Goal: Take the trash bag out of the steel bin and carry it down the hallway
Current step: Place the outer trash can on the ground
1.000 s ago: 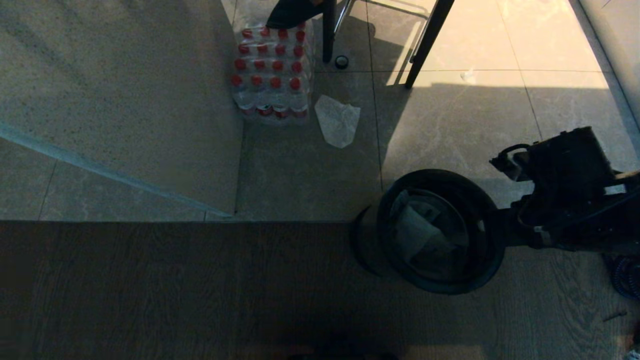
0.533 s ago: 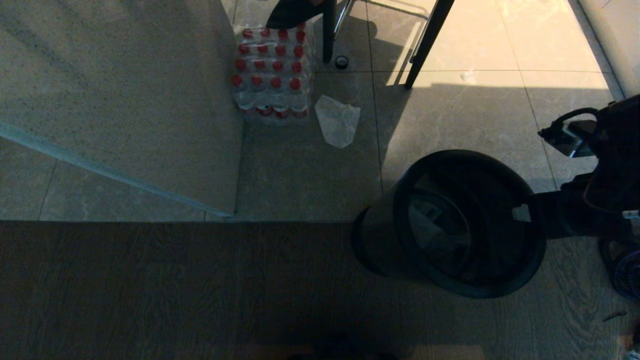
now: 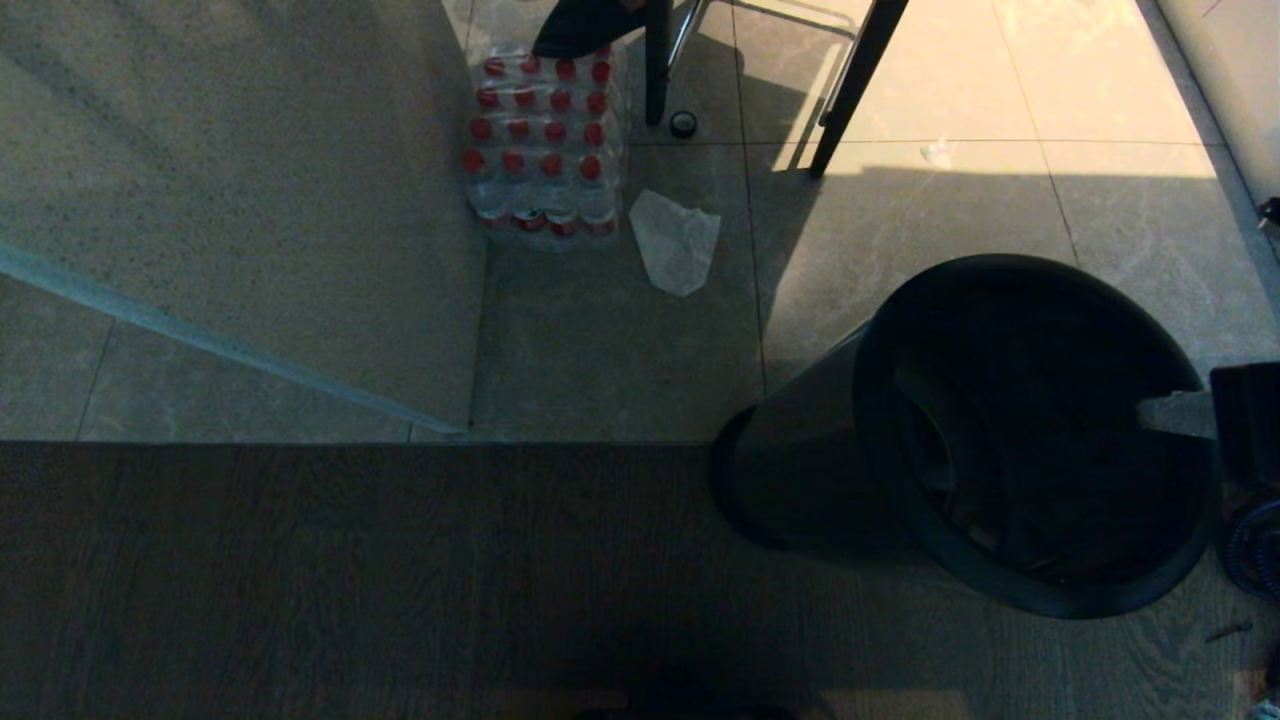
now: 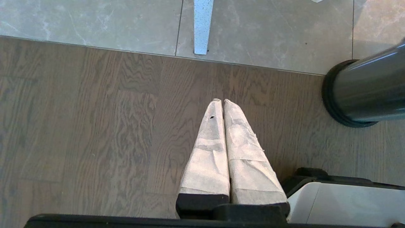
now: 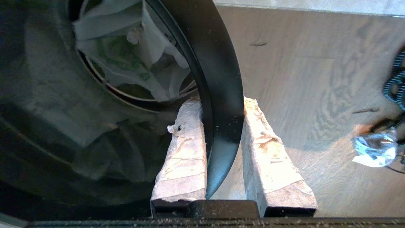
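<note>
The steel bin's outer sleeve is being lifted up, its black base ring still on the floor. My right gripper [image 5: 221,103] is shut on the bin's black rim [image 5: 221,79], one finger inside and one outside. In the head view only a pale finger [image 3: 1170,413] shows at the rim, near the right edge. The white trash bag [image 5: 126,60] lies crumpled deep inside the bin; in the head view the bin's inside is too dark to show it. My left gripper [image 4: 221,100] hangs shut and empty over the wood floor, left of the bin's base [image 4: 335,95].
A shrink-wrapped pack of red-capped bottles [image 3: 545,140] and a flat white wrapper [image 3: 675,240] lie on the tiles beyond the bin. Dark furniture legs [image 3: 850,90] stand further back. A coiled cable [image 3: 1255,550] and a clear cellophane bundle [image 5: 375,148] lie to the bin's right.
The bin's top has risen toward the camera while its base stayed put. My right arm moved up with the rim, almost out of the head view.
</note>
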{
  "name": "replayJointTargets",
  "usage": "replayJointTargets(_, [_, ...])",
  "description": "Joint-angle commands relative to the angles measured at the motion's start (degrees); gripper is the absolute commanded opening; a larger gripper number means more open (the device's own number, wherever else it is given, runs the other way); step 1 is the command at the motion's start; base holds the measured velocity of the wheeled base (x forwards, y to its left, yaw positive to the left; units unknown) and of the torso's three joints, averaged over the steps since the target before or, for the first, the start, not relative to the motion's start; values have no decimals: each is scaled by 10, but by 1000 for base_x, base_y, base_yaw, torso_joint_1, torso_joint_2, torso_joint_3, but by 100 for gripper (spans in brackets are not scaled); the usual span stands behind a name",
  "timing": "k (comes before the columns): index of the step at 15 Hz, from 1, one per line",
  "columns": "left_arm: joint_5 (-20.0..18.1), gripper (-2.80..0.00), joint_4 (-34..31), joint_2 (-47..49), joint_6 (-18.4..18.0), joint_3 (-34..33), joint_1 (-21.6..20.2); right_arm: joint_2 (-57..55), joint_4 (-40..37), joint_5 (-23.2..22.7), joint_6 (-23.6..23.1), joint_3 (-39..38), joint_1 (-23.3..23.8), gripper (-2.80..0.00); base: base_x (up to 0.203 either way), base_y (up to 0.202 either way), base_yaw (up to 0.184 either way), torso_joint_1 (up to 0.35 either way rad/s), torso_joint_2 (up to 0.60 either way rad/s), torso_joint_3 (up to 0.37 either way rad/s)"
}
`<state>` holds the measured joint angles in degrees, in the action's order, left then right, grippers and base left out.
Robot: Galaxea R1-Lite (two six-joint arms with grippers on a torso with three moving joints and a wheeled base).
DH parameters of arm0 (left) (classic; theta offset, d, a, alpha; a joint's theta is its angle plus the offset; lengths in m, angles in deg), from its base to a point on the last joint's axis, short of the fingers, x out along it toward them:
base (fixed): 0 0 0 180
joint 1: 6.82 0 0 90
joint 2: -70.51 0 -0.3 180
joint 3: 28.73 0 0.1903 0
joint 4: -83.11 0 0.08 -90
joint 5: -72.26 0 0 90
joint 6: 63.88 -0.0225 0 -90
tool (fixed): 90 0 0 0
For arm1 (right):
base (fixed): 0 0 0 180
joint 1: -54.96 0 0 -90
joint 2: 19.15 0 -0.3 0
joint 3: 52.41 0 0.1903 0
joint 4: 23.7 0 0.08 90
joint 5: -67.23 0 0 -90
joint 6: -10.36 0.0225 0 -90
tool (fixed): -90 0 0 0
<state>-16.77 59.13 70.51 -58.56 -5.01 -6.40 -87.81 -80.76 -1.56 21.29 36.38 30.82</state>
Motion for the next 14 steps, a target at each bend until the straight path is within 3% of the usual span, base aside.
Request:
replayJointTargets(1, [0,-280,0,0,0,0,0,34,-4,2,1,2,0,-280,0,0,0,0,0,0])
replayJointTargets(7, [0,-280,0,0,0,0,0,70,-34,3,1,33,0,-280,0,0,0,0,0,0])
replayJointTargets(14, [1,-280,0,0,0,0,0,84,-99,16,1,124,1,-280,0,0,0,0,0,0])
